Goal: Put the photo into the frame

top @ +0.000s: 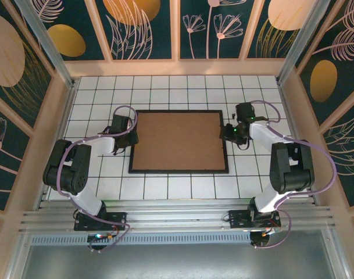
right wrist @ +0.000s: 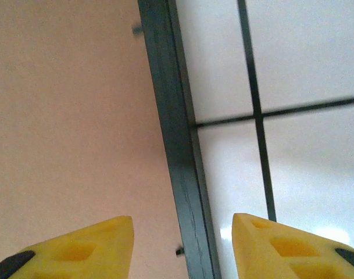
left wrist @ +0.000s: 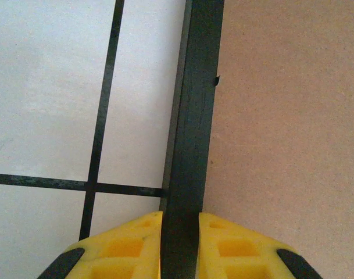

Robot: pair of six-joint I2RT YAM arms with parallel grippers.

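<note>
The black frame [top: 179, 171] lies flat mid-table, its opening covered by a brown cardboard board [top: 178, 139]. The photo is hidden. My left gripper [top: 130, 139] is at the frame's left side; in the left wrist view its yellow fingers [left wrist: 133, 247] press both sides of the black frame bar [left wrist: 194, 116], shut on it. My right gripper [top: 230, 132] is at the frame's right side. Its yellow fingers [right wrist: 92, 247] stand apart, straddling the frame's right bar [right wrist: 174, 128] without touching it, one over the board [right wrist: 66, 104], one over the table.
The white tiled table [top: 252, 87] with black grid lines surrounds the frame. Patterned walls and wooden rails enclose it on three sides. Small black clips [right wrist: 179, 251] sit along the board's edge.
</note>
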